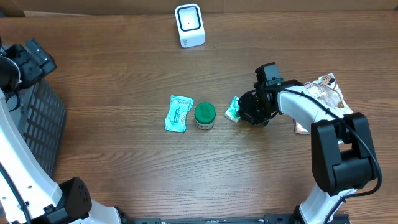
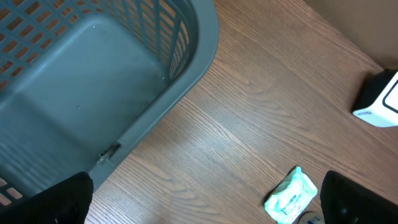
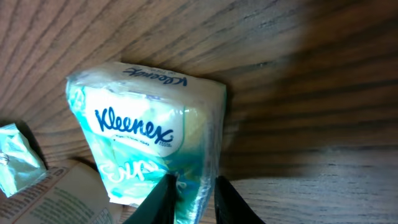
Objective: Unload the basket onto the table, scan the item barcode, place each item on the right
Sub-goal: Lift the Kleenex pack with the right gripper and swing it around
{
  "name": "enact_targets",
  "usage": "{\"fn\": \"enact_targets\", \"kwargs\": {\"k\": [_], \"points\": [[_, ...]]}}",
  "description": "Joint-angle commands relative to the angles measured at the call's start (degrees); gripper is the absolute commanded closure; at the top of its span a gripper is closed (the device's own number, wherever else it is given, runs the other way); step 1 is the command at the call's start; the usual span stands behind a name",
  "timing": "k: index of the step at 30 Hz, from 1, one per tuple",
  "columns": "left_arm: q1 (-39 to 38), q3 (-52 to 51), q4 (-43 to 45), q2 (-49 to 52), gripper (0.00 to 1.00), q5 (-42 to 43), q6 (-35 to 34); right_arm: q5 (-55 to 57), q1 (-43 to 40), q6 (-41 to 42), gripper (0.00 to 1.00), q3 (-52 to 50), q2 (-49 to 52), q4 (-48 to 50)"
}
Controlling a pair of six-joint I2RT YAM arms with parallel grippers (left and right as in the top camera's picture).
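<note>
The right arm (image 1: 305, 107) has white links, blocky black joints and a black right gripper (image 1: 242, 114); the left arm (image 1: 22, 168) looks alike.

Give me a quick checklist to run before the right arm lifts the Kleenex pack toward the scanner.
1. Right pincer closed on the Kleenex pack at its edge: ok.
2. Barcode side known: cannot tell, only the logo face shows.
3. Jar apart from the pack: ok, a gap shows in the overhead view.
4. Table bare between pack and scanner: ok.
5. Left pincer open and far off, by the basket: ok.
</note>
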Motion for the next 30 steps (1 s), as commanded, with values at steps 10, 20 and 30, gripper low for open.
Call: {"fn": "enact_targets", "kwargs": {"k": [10,20,30], "points": [[0.0,0.7,0.1,-0.9,0.0,-0.3,1.0,-18.8,-3.7,-15.1,0.96,0.1,-1.4,1.9],[0.0,0.7,0.1,-0.9,0.0,-0.3,1.0,-68.9,-14.1,-26.8,0.96,0.9,-9.5,3.4],[0.0,0.7,0.1,-0.9,0.0,-0.3,1.0,-70.1,-13.5,-17.9,0.96,1.9,-9.6,4.7]]}}
